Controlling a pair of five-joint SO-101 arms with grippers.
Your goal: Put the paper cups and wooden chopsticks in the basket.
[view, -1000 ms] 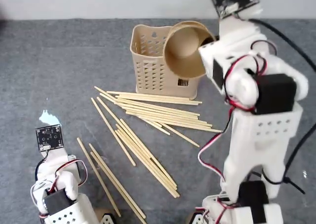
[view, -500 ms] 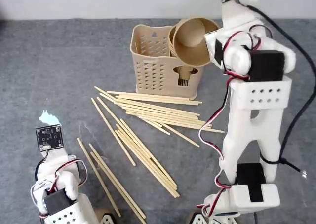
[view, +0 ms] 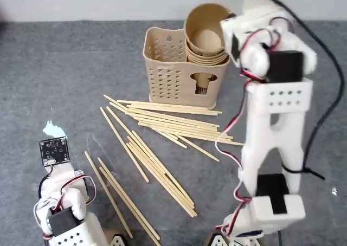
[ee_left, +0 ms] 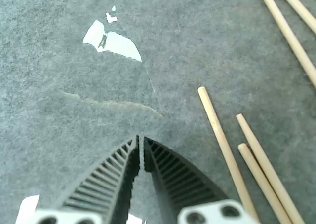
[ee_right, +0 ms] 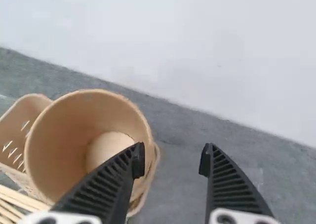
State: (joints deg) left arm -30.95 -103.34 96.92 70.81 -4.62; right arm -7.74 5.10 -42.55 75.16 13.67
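So the paper cups [view: 206, 37] are seen stacked in the right end of the basket [view: 165, 75], at the far side of the bench [view: 54, 67]. The right jaws are spread, just beside the top cup. The wooden chopsticks [view: 173, 121] are scattered nearer, outside the basket. The left jaws are pressed together, near left.

Grey mat [view: 65, 78], perhaps 1 white scrap [ee_left: 111, 39]
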